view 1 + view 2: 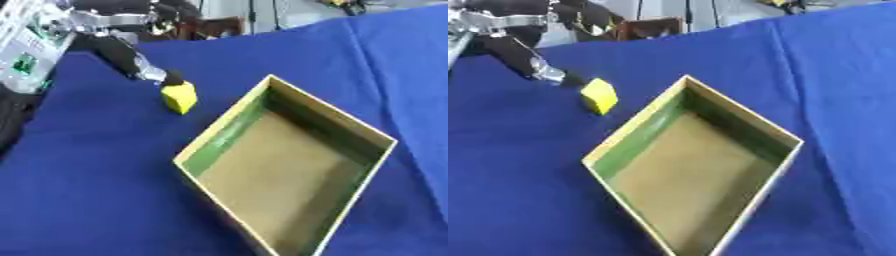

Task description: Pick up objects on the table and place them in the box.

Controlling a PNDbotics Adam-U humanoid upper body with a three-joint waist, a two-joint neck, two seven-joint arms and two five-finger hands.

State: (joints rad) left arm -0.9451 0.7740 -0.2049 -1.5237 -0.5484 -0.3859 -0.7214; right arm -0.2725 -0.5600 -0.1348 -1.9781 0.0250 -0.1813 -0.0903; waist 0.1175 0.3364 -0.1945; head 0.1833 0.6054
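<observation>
A small yellow block (180, 98) rests on the blue cloth, just left of the box's far-left wall. My left hand (131, 60) reaches in from the upper left, and its dark fingertips (172, 78) pinch the block's top. The open cardboard box (332, 111) lies askew in the middle of the blue cloth. It has a green inner wall on its left side and a bare brown floor with nothing in it. My right hand shows in neither view.
Blue cloth (87, 180) covers the whole table, with folds at the right. A white and green panel (24, 47) sits at the upper left edge. Dark clutter (654, 27) stands beyond the table's far edge.
</observation>
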